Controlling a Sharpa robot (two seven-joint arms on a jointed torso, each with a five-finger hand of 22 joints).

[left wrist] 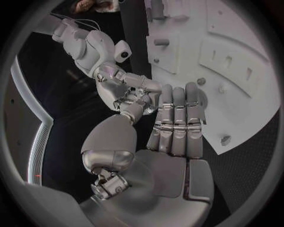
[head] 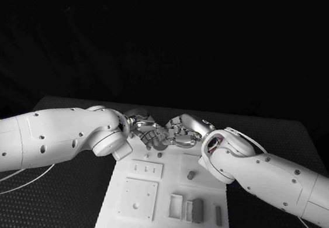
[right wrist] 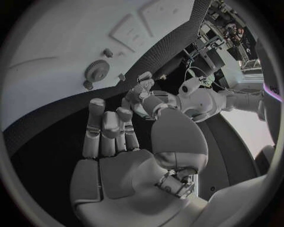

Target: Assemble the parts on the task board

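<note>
The white task board (head: 165, 221) lies in the middle of the table, and both hands meet over its far end. My left hand (head: 146, 133) stretches its fingers (left wrist: 177, 118) flat and side by side, holding nothing. Their tips lie over a round grey gear (left wrist: 206, 100) near the board's far edge (left wrist: 236, 52); whether they touch it I cannot tell. My right hand (head: 184, 131) hangs close beside it with curled fingers (right wrist: 106, 130), thumb apart, palm empty. From the right wrist, the gear (right wrist: 96, 71) sits on the board (right wrist: 53, 42). Several grey parts (head: 193, 209) stand near the board's front right.
A short peg (head: 191, 175) stands on the board behind the grey parts. Two raised plates (head: 139, 198) take up the board's left half. Small pegs (left wrist: 161, 41) dot the board. A cable (head: 16, 184) curves under my left arm over the black table (head: 296, 142).
</note>
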